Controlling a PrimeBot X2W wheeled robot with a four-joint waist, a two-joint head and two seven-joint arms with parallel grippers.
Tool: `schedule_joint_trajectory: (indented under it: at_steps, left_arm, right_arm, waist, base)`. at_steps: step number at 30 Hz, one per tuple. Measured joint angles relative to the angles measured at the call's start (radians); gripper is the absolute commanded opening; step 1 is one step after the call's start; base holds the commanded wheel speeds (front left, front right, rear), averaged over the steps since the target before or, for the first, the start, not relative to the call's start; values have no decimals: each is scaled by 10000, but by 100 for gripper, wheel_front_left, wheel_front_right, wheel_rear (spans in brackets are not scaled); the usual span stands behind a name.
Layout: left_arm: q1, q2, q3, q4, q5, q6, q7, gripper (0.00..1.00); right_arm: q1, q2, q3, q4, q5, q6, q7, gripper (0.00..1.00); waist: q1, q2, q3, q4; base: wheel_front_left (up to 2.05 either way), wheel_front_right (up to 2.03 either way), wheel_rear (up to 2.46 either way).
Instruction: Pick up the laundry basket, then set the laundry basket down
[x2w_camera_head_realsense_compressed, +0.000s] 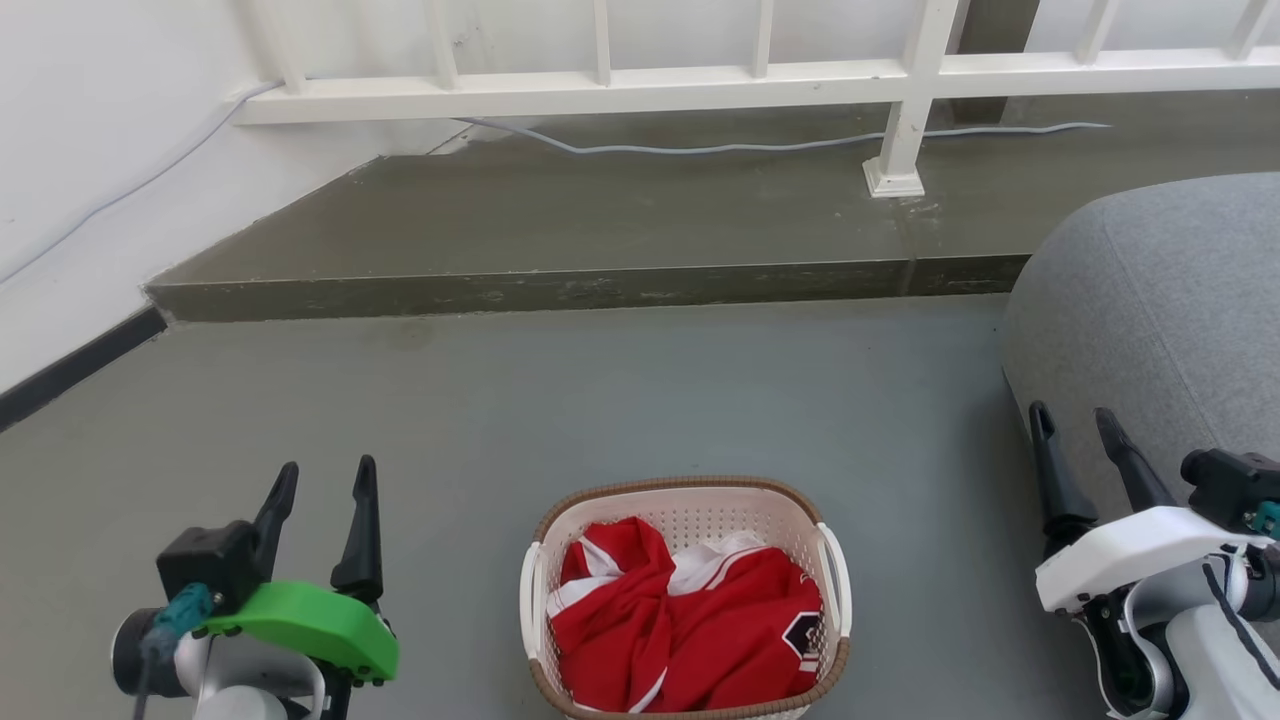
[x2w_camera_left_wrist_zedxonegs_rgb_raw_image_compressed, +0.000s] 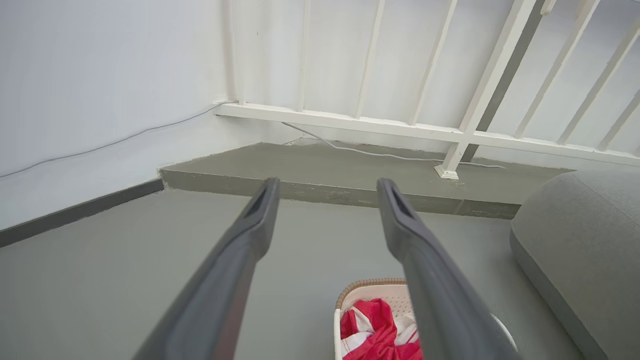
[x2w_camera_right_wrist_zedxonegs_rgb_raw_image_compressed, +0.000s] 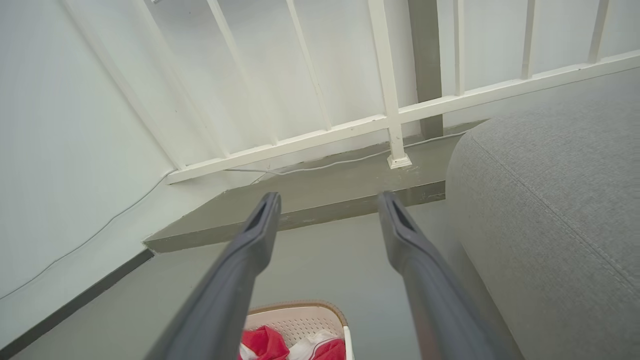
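The laundry basket (x2w_camera_head_realsense_compressed: 690, 510) stands on the grey floor at the bottom centre of the head view, cream-white and perforated with a brown rim and white side handles. Red and white clothing (x2w_camera_head_realsense_compressed: 680, 625) fills it. My left gripper (x2w_camera_head_realsense_compressed: 322, 482) hangs open well to the basket's left, holding nothing. Well to the basket's right, my right gripper (x2w_camera_head_realsense_compressed: 1075, 420) is open and empty too, close to a grey sofa. In the left wrist view the basket (x2w_camera_left_wrist_zedxonegs_rgb_raw_image_compressed: 372, 292) peeks out at the bottom beside my gripper (x2w_camera_left_wrist_zedxonegs_rgb_raw_image_compressed: 325, 187). The right wrist view has the basket (x2w_camera_right_wrist_zedxonegs_rgb_raw_image_compressed: 300, 320) low, under my gripper (x2w_camera_right_wrist_zedxonegs_rgb_raw_image_compressed: 327, 200).
A grey sofa (x2w_camera_head_realsense_compressed: 1160, 300) bulges in at the right. A raised concrete step (x2w_camera_head_realsense_compressed: 600, 285) crosses the floor ahead, with a white railing (x2w_camera_head_realsense_compressed: 900, 80) and a loose cable (x2w_camera_head_realsense_compressed: 760, 148) on it. A white wall (x2w_camera_head_realsense_compressed: 90, 150) closes the left side.
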Motion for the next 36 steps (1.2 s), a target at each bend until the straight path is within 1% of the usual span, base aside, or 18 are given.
schedule_joint_trajectory:
  at_steps: [6,10,11,15,17,24,36]
  left_arm:
    - [-3,-2,-169,-10,828,176,-194,100]
    - [-3,-12,-199,54,1290,280,-343,100]
    - [-3,-17,-203,59,1407,303,-372,100]
    - [-2,-125,-215,98,1601,401,-504,100]
    - [-2,-244,-221,102,1647,462,-543,100]
    - [-2,-384,-198,215,2167,600,-627,100]
    - [-3,-378,-198,424,2209,600,-566,100]
  right_arm:
    - [0,-65,146,23,-775,-155,-219,100]
    - [0,-84,255,27,-1243,-186,-364,100]
    - [0,-84,274,29,-1327,-249,-378,100]
    - [0,-86,322,35,-1724,-332,-491,100]
    - [0,-88,332,36,-1908,-345,-568,100]
    - [0,-86,407,105,-2554,-357,-834,100]
    - [1,-58,405,330,-2631,-337,-849,100]
  waist:
    - [0,0,-16,-9]
    - [0,0,-28,-16]
    - [0,0,-31,-18]
    - [0,0,-41,-25]
    - [0,0,-44,-29]
    - [0,0,-50,-52]
    - [0,0,-34,-57]
  base:
    - [0,0,0]
    - [0,0,0]
    - [0,0,0]
    - [0,0,0]
    - [0,0,0]
    - [0,0,0]
    - [0,0,0]
